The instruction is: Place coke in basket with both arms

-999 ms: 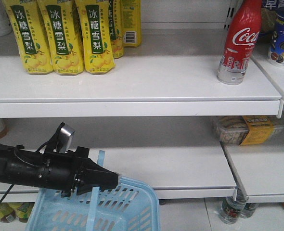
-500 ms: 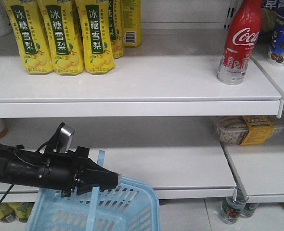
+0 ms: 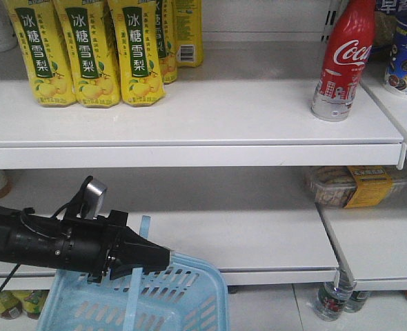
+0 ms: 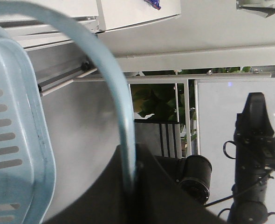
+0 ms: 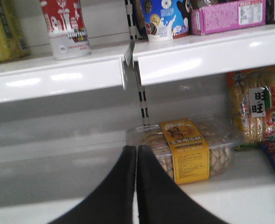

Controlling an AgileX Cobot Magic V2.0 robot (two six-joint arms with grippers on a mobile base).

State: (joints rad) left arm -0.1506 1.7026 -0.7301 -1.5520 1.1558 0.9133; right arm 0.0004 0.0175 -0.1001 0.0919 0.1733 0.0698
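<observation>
The coke [image 3: 343,58], a slim red bottle with white script and a silvery base, stands upright at the right end of the upper shelf; its base [image 5: 68,32] shows at the top left of the right wrist view. The light blue basket [image 3: 183,293] hangs at the bottom left by its thin handle [image 4: 121,121]. My left gripper [image 3: 163,260] is shut on that handle, holding the basket up. My right gripper [image 5: 136,149] is shut and empty, below the coke's shelf and pointing at the lower shelf; it is not in the front view.
Yellow drink cartons [image 3: 93,52] line the upper shelf's left side. A clear snack box with a yellow label [image 5: 189,149] lies on the lower shelf just right of my right gripper. Snack packs [image 5: 256,109] and a pink box [image 5: 228,16] fill the right bay. Bottles [image 3: 334,300] stand below.
</observation>
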